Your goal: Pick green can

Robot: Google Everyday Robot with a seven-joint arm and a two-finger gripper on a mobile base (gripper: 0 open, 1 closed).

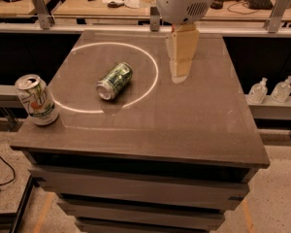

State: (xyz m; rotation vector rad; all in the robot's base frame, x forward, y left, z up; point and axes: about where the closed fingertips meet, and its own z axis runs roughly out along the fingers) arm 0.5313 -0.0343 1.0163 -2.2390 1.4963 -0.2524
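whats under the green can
The green can lies on its side on the table, inside the white ring; its underside is hidden. The gripper hangs outside the ring, apart.

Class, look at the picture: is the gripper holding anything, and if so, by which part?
Nothing is held. The gripper hangs above the table, to the right of the green can, which lies on its side apart from it.

The bench (194, 125) is seen as a smooth, dark brown slab with a dull sheen, marked by a matt white ring (153, 62). The green can (115, 80) is shown as glossy printed metal with a bright silver end, as is the white can (36, 100) at nine o'clock from it. The gripper (180, 74), at three o'clock from the green can, is finished in matt cream plastic beneath a smooth white housing (184, 1).
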